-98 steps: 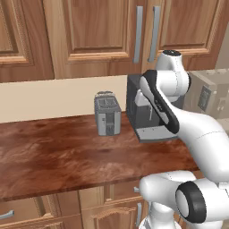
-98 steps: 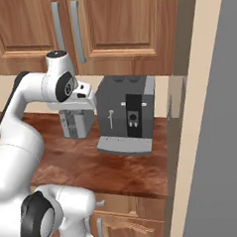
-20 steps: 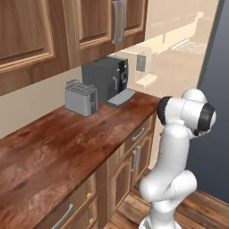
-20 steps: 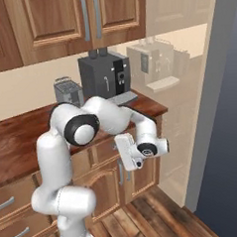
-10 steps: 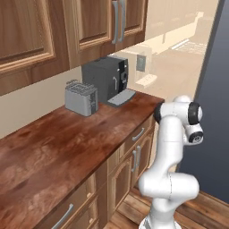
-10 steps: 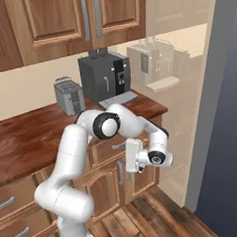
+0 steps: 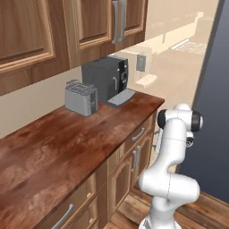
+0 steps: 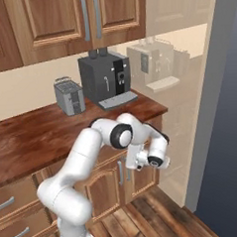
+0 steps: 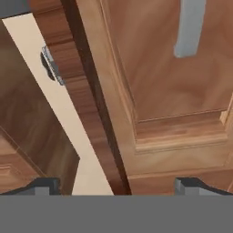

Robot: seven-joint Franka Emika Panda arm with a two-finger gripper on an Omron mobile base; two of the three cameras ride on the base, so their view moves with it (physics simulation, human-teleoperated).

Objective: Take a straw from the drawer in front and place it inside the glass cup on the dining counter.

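Claw (image 9: 116,184) wide open before unlabelled wooden cabinet door (image 9: 173,91).

The arm (image 8: 88,157) is glossy white, built of rounded, tube-like segments that swell into bulbous joints. Each joint ends in a white round cap ringed in black. The tool (image 9: 116,184) has two small dark grey finger tips (image 9: 43,185), blocky and flat-topped.
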